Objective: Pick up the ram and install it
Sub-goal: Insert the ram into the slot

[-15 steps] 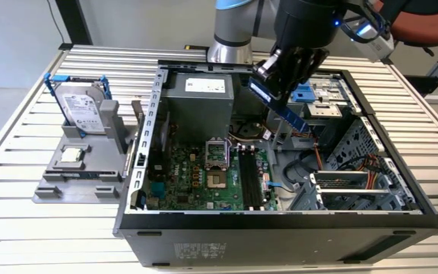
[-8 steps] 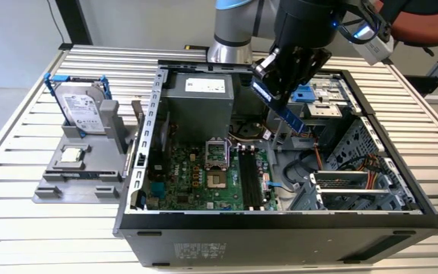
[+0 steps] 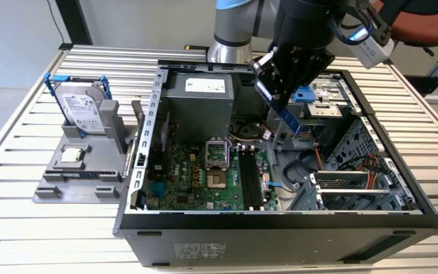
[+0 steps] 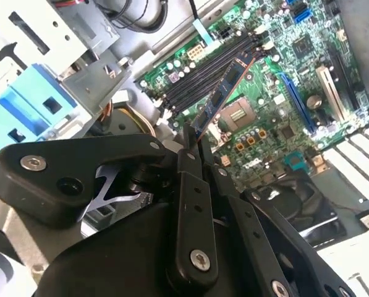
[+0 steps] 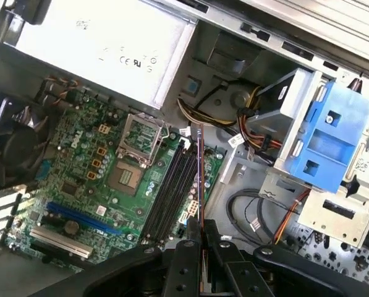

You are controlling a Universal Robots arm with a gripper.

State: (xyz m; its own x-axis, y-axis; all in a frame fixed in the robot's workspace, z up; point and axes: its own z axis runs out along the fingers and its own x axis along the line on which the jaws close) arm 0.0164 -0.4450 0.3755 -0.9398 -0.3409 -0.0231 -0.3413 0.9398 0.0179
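One ram (image 4: 224,91), edge in claw (image 4: 193,145), above slots (image 5: 167,195)

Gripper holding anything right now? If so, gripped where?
Yes. The gripper is shut on the ram, its fingers pinching the stick near its middle. The rest juts out free above the motherboard, not yet in a slot.

The arm (image 3: 234,34) comes down from above, its black wrist (image 3: 303,28) upright so the jaws point almost straight down. The jaws are clamped near the middle of the ram (image 3: 286,117), pinched between slim black fingers (image 4: 189,185); the stick juts out straight beyond the jaws.
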